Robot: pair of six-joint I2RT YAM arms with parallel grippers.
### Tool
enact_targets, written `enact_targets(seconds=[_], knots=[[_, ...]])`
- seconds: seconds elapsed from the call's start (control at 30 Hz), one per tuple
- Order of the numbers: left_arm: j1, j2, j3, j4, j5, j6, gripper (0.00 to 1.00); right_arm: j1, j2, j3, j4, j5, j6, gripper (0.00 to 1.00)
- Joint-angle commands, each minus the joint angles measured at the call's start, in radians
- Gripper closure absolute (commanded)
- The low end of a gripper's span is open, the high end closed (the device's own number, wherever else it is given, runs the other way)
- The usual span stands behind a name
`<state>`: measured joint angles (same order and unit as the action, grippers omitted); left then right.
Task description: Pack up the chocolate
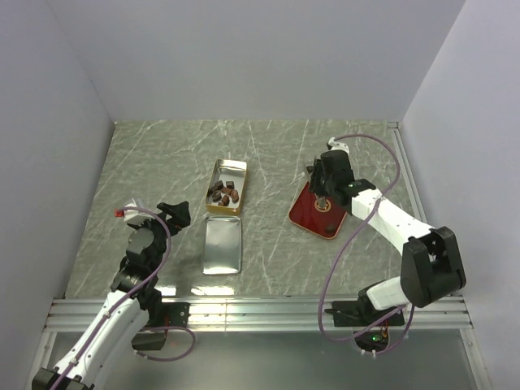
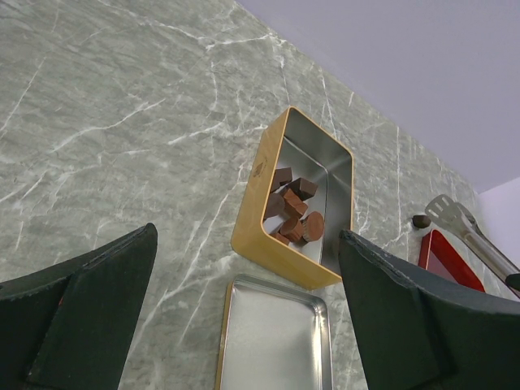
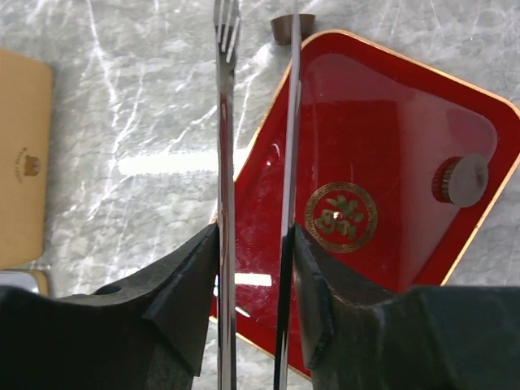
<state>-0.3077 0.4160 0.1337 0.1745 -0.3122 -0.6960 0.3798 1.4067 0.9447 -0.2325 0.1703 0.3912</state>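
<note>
Reference: gold tin (image 2: 258, 219), open, on the marble table (image 1: 146, 162).

- Chocolate (image 2: 294, 213) – a cluster of dark and reddish-brown chunks lies inside the tin, toward its nearer end. The far end shows bare metal.
- Lid (image 2: 276, 341): flat, inner face up, just beyond the tin's near end (touching or a hair apart, cannot tell).
- Left gripper (image 1: 174, 214): left of the tin and nearer the arm bases, level with the lid. Jaws spread wide, nothing between them.
- Red tray (image 3: 390, 106): right of the tin, well apart, sitting skewed to it. Gold emblem at centre. One small round piece (image 3: 459, 180) rests on it, on the side away from the tin.
- Right gripper (image 3: 254, 236): over the tray's tin-side edge, fingers pressed on both arms of the metal tongs (image 3: 226, 122) – tongs held, arms narrow but not closed.
- Loose chunk (image 3: 283, 28): on the table, just off the tray's far corner, right at the tong tips. One tong arm partly covers it, so contact cannot be judged.
</note>
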Motion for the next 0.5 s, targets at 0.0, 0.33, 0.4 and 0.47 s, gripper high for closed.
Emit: enact_targets(seconds=[0.0, 0.33, 0.4, 0.47], knots=[[-0.004, 0.001, -0.008, 0.022, -0.002, 0.0, 0.01, -0.015, 0.026, 0.045, 0.022, -0.008, -0.02, 0.52], [-0.004, -0.002, -0.008, 0.019, -0.002, 0.0, 0.01, -0.041, 0.115, 0.094, -0.008, -0.018, -0.032, 0.5], [-0.005, -0.002, -0.008, 0.019, -0.002, 0.0, 0.0, -0.044, 0.121, 0.098, -0.01, -0.025, -0.032, 0.5], [-0.005, -0.002, -0.009, 0.019, -0.004, 0.0, 0.01, -0.047, 0.13, 0.106, -0.021, -0.029, -0.037, 0.51]])
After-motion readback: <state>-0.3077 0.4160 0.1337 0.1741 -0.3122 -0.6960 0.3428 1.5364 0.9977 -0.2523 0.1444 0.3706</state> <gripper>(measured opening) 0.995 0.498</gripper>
